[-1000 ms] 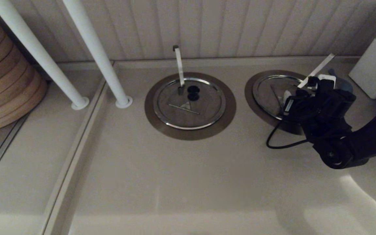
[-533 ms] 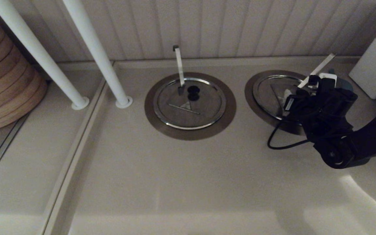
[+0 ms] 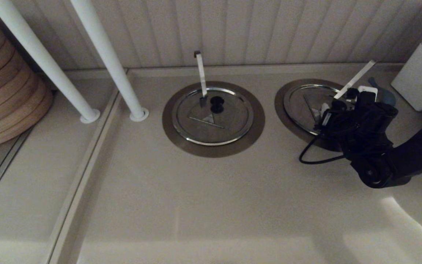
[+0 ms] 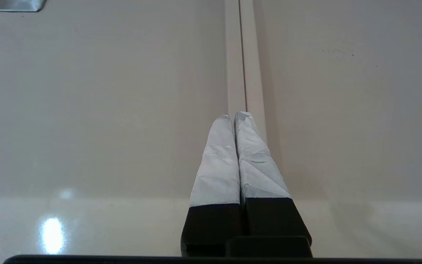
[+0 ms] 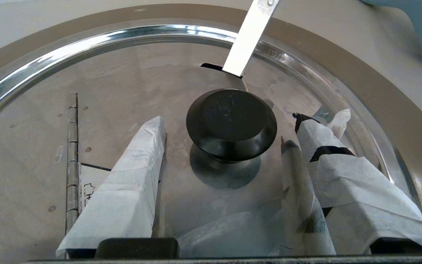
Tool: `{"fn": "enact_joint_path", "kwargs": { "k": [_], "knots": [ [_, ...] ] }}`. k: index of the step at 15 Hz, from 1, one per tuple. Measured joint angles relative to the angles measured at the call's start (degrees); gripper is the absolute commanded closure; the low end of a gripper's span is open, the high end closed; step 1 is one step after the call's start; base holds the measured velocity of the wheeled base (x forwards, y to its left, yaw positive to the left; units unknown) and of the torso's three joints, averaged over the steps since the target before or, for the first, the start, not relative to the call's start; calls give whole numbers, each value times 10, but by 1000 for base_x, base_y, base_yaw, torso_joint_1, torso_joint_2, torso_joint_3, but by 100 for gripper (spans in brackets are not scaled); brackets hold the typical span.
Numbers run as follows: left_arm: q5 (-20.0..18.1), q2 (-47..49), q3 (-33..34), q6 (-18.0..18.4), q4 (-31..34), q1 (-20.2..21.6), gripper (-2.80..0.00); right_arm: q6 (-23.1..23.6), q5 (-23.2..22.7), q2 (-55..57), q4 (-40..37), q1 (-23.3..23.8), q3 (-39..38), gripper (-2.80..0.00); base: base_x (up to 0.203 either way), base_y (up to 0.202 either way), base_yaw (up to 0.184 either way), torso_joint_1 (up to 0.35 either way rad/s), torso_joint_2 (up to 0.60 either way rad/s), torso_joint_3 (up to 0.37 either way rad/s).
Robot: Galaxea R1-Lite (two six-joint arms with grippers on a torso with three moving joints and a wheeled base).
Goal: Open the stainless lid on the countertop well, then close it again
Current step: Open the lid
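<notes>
Between the right gripper's (image 5: 229, 128) spread jaws, black knob (image 5: 232, 124) of stainless lid (image 5: 123, 91), seemingly untouched

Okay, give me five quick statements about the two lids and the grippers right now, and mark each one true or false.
1. The right gripper has open fingers on either side of the black knob of the stainless lid. True.
2. The stainless lid is lifted clear of the countertop well. False: it lies flat in the well's collar.
3. The flat utensil handle at this lid stands slanted. True.
4. The left gripper is open above the other lid. False: its fingers are together over bare counter, with no lid in its view.
5. The right gripper is clamped tight on the knob. False: a gap shows on both sides.
</notes>
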State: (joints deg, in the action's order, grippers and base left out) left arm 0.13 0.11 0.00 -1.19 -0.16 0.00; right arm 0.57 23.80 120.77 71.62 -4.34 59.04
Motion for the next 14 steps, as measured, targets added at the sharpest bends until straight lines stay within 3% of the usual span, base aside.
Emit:
{"fn": "enact_joint_path", "kwargs": {
  "k": [14],
  "knots": [
    [0, 0, 0, 0, 0, 0, 0, -15, -3, -3, 0, -27, -4, -280, 0, 0, 0, 0, 0, 0]
  ]
}}
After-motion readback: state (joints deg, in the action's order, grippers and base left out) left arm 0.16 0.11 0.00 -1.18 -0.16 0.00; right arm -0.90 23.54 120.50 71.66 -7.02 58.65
